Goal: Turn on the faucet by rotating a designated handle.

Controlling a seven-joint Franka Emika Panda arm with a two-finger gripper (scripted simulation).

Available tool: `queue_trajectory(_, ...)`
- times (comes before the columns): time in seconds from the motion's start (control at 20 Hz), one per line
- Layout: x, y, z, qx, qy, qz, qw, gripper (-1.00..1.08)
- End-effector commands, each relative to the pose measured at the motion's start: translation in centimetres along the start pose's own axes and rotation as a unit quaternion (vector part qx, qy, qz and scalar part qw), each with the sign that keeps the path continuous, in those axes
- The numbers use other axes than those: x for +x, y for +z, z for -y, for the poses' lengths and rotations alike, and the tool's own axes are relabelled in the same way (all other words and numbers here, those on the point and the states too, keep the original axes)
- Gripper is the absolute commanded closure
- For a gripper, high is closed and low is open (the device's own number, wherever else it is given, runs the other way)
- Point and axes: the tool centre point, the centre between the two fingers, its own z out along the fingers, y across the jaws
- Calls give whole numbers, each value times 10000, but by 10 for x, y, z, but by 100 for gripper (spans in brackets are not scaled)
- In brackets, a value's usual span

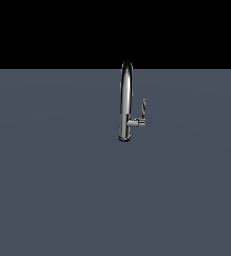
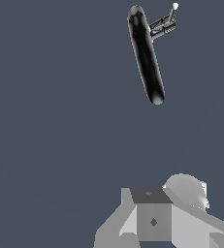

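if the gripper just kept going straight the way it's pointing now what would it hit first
Probably the bare gray floor. The wrist view looks down on it, and the faucet and its handle sit well off to one side. The fingers aren't in view, so that's a rough guess.

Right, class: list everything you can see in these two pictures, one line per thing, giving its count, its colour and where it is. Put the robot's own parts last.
faucet: one, shiny chrome, standing upright on the grey surface, a little to the exterior view's right of centre; tall tube with an arched top and a round base.
handle: one, chrome, a thin lever rising from a short horizontal stub off the faucet's lower tube, on the exterior view's right of the tube.
surface: one, flat blue-grey, under the faucet and filling most of both views.
background: one, plain black band above the surface in the exterior view.
robot parts: pale grey blocky pieces seen only in the wrist view, away from the faucet; the fingertips cannot be made out.
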Motion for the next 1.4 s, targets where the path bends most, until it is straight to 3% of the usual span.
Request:
queue_trajectory(0.0, 16, 0, 0, 174, 179, 163, 9996, 108)
queue_trajectory(0.35, 62, 4, -2, 665, 677, 624, 9935, 108)
queue_trajectory(0.7, 107, 12, -9, 1170, 1185, 1100, 9799, 108)
queue_trajectory(1.05, 153, 27, -20, 1700, 1716, 1599, 9571, 108)
queue_trajectory(1.35, 193, 45, -33, 2182, 2199, 2052, 9284, 108)
